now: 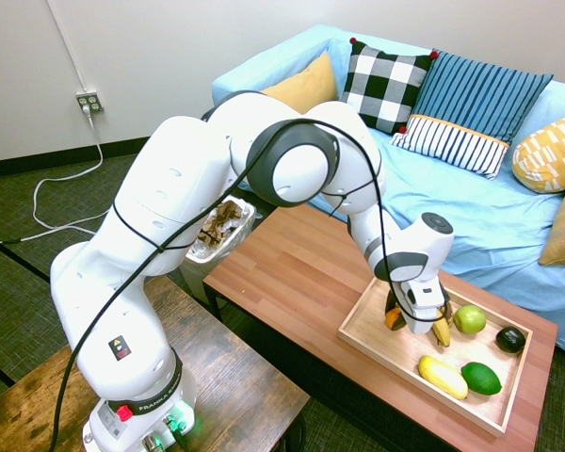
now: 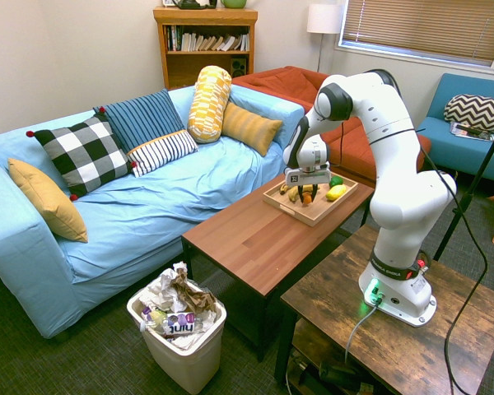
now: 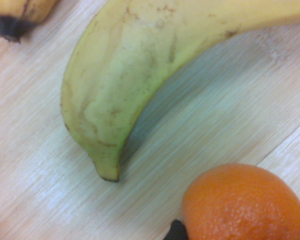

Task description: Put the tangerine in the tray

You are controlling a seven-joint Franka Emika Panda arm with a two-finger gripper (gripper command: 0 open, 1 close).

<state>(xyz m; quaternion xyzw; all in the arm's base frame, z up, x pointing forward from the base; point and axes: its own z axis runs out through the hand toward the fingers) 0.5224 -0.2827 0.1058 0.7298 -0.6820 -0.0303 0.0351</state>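
Claw: the gripper (image 2: 309, 195) is pinching the tangerine (image 1: 393, 318) between its two fingers.
Tangerine: it is sitting low inside the rim of the tray (image 2: 314, 220), near the banana (image 3: 110, 85); whether it is touching the wood, I cannot tell.
Other fruit: the green apple (image 1: 469, 319), the avocado (image 1: 510, 340), the lime (image 1: 481, 379) and the yellow fruit (image 1: 443, 377) are lying in the tray too.
Step in hand: the arm is apparently placing the fruit, with carrying looking done and letting go still needing doing.
Next move: it is probably calling for a slight lowering if a gap is remaining, then a gentle opening and a straight lift, avoiding nudging the banana.
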